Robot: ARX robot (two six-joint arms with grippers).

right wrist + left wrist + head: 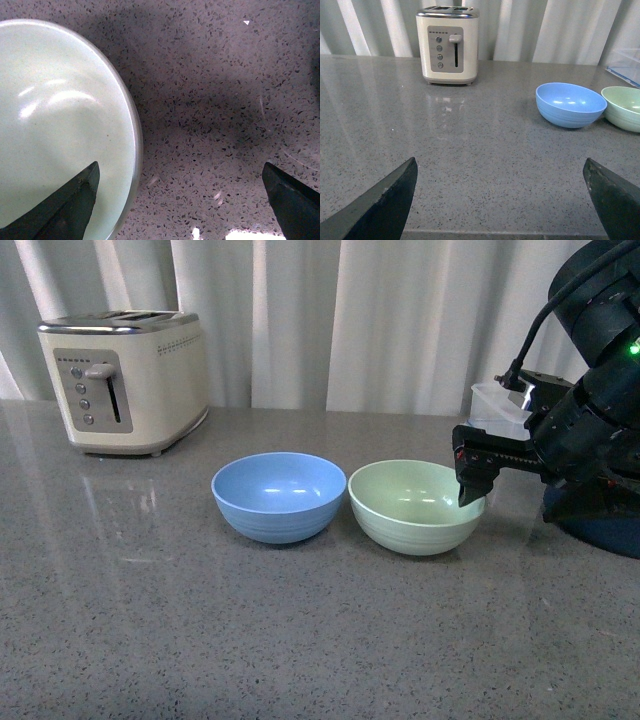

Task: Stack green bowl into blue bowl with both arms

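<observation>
Front view: the green bowl (415,508) stands upright on the grey countertop (300,650). It is the reference for all positions below. The blue bowl (278,496) stands just beside it, rim close to rim. Whether the two rims touch cannot be told. Both bowls are empty. A cream toaster (125,380) stands beyond the blue bowl, well apart from the green bowl.

Right gripper (470,485): wide open, holding nothing. It hangs at the green bowl's rim, on the side away from the blue bowl. In the right wrist view, one finger (65,210) lies over the bowl's inside and the other (295,200) lies over bare countertop outside it. The rim passes between them, much nearer the inner finger. Contact with the rim cannot be confirmed.

Left gripper (500,200): wide open, holding nothing. It is well apart from the green bowl, with the blue bowl between them.

Governing relation: the bowl wall runs across the right gripper's closing line, so closing should pinch the wall. The bowl is round, so no axis alignment is needed. The right arm is clearly nearer. The carry direction is toward the blue bowl.
</observation>
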